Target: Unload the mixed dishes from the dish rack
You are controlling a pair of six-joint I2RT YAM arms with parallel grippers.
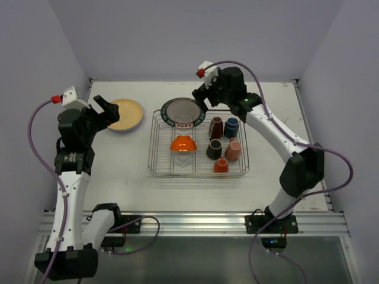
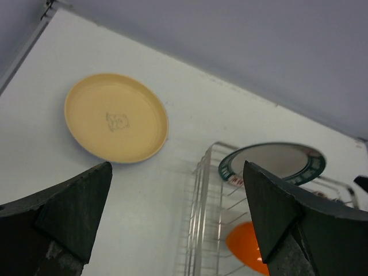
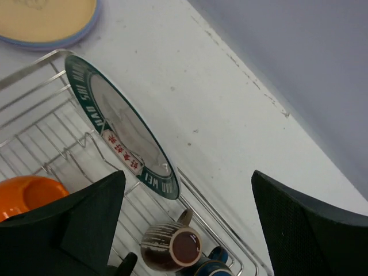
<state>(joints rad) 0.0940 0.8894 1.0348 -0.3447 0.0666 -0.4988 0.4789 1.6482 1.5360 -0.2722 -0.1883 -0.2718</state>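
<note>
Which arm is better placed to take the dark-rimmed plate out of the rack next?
Right, probably. The right end effector, open, hangs just beside the dark-rimmed plate leaning in the dish rack. The left end effector, also open, is by the yellow plate outside it.

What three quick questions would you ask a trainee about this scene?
1. True or false: the yellow plate lies inside the dish rack.
2. How many mugs are in the rack?
3. Which arm's gripper is nearest the dark-rimmed plate? A) left B) right

Key: 1 false, it lies on the table beside the rack. 2 five. 3 B, the right gripper.
</note>
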